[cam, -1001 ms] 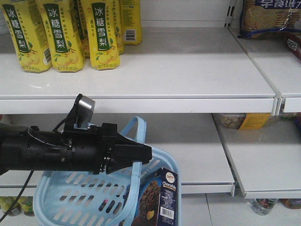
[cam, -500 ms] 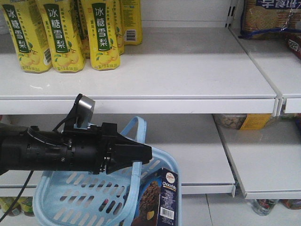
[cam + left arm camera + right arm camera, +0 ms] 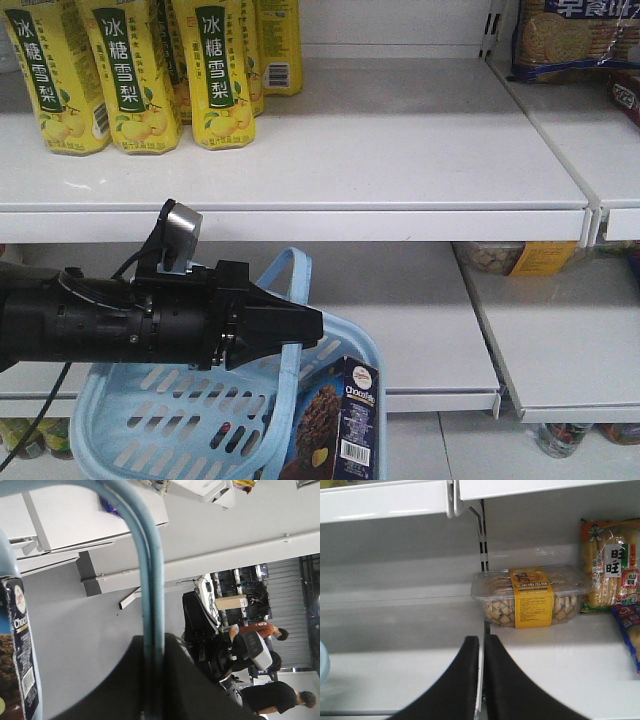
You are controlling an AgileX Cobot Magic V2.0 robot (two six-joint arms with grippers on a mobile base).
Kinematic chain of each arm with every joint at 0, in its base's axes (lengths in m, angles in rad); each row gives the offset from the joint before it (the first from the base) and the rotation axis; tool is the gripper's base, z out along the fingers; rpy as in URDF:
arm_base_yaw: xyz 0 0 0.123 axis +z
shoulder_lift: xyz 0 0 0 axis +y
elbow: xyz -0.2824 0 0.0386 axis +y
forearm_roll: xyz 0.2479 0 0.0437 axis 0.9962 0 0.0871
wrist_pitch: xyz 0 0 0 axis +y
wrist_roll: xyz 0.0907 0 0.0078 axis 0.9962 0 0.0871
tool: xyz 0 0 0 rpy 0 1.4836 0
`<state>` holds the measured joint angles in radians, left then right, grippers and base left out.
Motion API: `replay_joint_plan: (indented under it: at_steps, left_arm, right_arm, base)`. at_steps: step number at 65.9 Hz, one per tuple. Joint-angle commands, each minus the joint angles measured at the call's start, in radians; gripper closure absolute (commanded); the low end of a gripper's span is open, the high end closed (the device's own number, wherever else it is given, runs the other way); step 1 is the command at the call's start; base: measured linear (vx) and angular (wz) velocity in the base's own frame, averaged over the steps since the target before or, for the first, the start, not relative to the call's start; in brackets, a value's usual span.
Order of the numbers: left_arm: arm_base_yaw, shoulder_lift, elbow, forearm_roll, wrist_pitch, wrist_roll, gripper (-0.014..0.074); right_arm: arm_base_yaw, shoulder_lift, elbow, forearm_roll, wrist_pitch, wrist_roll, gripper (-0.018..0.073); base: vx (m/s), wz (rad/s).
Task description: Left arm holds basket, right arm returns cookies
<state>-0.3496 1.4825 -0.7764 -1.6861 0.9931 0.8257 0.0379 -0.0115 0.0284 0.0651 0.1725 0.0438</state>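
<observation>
Left arm (image 3: pixel 120 320): reaches in level from the left, in front of the shelves.
Left jaws: closed on the two hoop handles (image 3: pixel 150 580) of the light blue basket (image 3: pixel 100 400), which sits below them.
Cookies box (image 3: pixel 342 420): upright inside the basket, at its right-hand corner.
Right jaws: nearly touching, nothing between them, pointing toward a clear tub of biscuits (image 3: pixel 530 597) on a white lower shelf (image 3: pixel 550 650).
Upper shelf (image 3: pixel 400 150): yellow drink bottles (image 3: pixel 130 70) stand at its left.

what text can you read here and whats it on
"冰糖雪梨": bottles
"Chocolate": cookie box
"旺旺": snack bag
Tray label and the box's barcode digits: too small to read.
Biscuit pack: lettering cut off by the frame.
</observation>
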Motion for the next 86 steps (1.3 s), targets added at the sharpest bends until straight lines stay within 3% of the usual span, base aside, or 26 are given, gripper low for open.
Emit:
replay_joint_plan:
  at_steps: [1, 31, 42, 57, 86]
  left_arm:
    - [0.001, -0.032, -0.029, -0.094, -0.016, 0.042, 0.06]
    - [0.001, -0.032, -0.029, -0.094, -0.016, 0.042, 0.06]
    - [0.001, -0.032, -0.029, -0.094, -0.016, 0.042, 0.06]
    - [0.001, -0.032, -0.029, -0.094, -0.016, 0.042, 0.06]
    - [0.001, -0.032, -0.029, -0.094, -0.016, 0.042, 0.06]
  right_arm:
    - [-0.007, -0.013, 0.017, -0.005, -0.075, -0.006, 0.0565]
    - [-0.007, -0.012, -0.026, -0.01, -0.303, -0.022, 0.0565]
    - [-0.007, 0.086, -0.218, -0.01, -0.215, -0.024, 0.0565]
    - [-0.007, 0.379, -0.476, -0.01, -0.05, -0.029, 0.0565]
    - [-0.007, 0.599, -0.496, -0.006, -0.057, -0.025, 0.0561]
  base:
    - [0.0, 0.0]
    - [0.0, 0.0]
    - [0.0, 0.0]
    - [0.0, 0.0]
    - [0.0, 0.0]
